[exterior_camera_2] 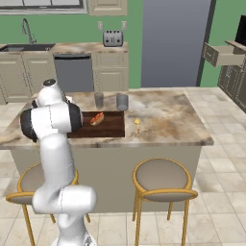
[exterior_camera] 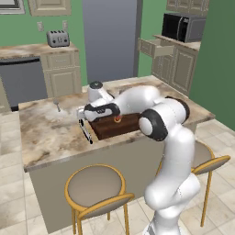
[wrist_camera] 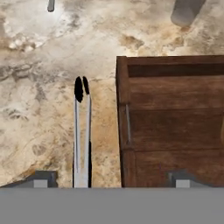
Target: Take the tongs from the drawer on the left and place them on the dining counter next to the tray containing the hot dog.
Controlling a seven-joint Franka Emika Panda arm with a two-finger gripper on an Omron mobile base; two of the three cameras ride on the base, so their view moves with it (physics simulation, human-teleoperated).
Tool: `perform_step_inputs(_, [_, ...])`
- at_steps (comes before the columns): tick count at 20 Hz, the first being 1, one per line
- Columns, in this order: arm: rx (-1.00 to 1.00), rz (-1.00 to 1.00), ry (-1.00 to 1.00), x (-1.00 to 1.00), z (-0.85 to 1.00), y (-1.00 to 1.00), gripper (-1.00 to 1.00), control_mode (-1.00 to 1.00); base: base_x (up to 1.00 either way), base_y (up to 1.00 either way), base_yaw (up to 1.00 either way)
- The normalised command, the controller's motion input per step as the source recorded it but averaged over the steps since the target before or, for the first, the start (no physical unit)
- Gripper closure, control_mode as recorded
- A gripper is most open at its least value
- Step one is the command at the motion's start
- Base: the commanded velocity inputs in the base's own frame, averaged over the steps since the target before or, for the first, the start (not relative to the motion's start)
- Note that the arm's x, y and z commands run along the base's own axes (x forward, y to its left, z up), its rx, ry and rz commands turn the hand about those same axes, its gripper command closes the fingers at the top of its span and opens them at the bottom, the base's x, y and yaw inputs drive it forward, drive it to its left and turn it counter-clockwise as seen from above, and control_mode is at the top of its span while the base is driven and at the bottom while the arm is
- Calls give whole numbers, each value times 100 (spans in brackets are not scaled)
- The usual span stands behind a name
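The tongs [wrist_camera: 81, 135] lie flat on the dining counter [wrist_camera: 39, 87], black end away from me, just left of the tray [wrist_camera: 175, 122] and parallel to its side. From the left base view the tongs [exterior_camera: 85, 131] rest beside the dark brown tray [exterior_camera: 110, 128], which holds the hot dog [exterior_camera_2: 97, 118]. My gripper [wrist_camera: 111, 180] hovers high over them, open, its fingertips [wrist_camera: 41, 179] wide apart and touching nothing; the gripper [exterior_camera: 82, 114] hangs well above the counter [exterior_camera: 50, 133]. The drawer [exterior_camera: 156, 47] stands pulled open at the far cabinets.
Two grey cups [exterior_camera_2: 99, 100] stand behind the tray. A short silver utensil [exterior_camera: 57, 106] lies at the counter's far left. A small yellow item [exterior_camera_2: 137, 123] sits right of the tray. Round stools [exterior_camera: 95, 186] stand along the near side.
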Motion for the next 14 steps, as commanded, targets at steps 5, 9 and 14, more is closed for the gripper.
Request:
perform_step_inputs(5, [12,0,-28,-100,12,-100,-100,-100,0,0,0])
perform_step_inputs(9, [12,0,-29,-100,23,-100,-100,-100,0,0,0])
perform_step_inputs(14, [10,0,-13,-100,75,-98,-100,-100,0,0,0])
